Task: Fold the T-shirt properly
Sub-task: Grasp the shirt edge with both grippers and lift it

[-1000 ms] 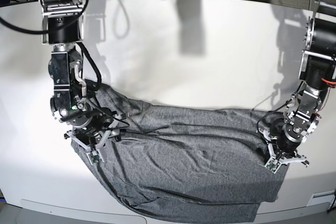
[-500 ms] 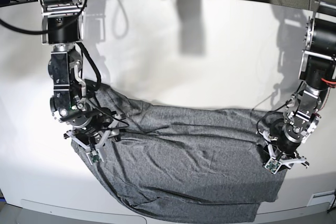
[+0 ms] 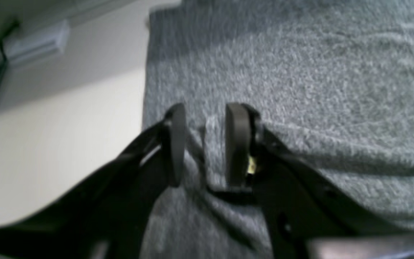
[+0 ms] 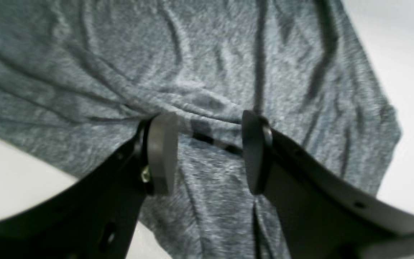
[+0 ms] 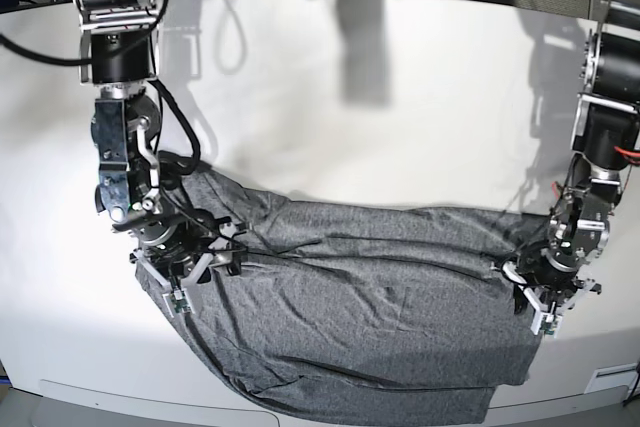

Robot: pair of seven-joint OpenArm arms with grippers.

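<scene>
— Grey knit of the T-shirt [image 5: 360, 317] is seen spread lengthwise along the table's [image 5: 400, 97] near edge. How are the fingers placed?

— Both pairs are parted, nothing clamped: left gripper [image 3: 205, 144] over its end hem, right gripper [image 4: 207, 154] over the opposite end.

Base view looks down from above; wrist views hug the T-shirt [image 5: 370, 317].
</scene>
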